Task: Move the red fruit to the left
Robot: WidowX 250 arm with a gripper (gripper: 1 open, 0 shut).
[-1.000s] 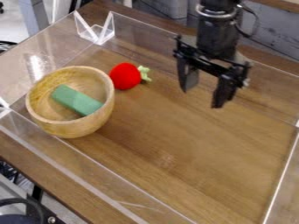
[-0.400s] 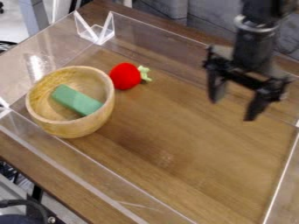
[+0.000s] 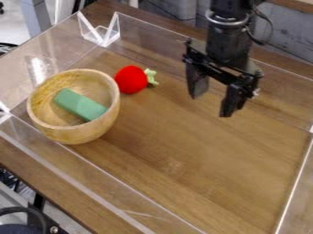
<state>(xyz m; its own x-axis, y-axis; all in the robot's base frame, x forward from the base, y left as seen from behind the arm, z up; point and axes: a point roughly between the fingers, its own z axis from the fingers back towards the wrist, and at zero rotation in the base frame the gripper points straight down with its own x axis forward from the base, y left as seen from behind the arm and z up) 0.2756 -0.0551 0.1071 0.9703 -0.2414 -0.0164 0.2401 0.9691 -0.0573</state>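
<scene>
The red fruit (image 3: 134, 79), small and round with a green leafy stem on its right side, lies on the wooden table just right of the wooden bowl (image 3: 73, 107). My black gripper (image 3: 213, 93) hangs pointing down, to the right of the fruit and apart from it. Its two fingers stand wide open with nothing between them.
A green rectangular block (image 3: 80, 104) lies inside the bowl. Clear acrylic walls (image 3: 104, 32) ring the wooden table (image 3: 196, 155). Bare wood stretches in front of the bowl and under the gripper.
The gripper swung out to the right and has come back left to about where it stood a second ago. The fruit, bowl and block have not moved.
</scene>
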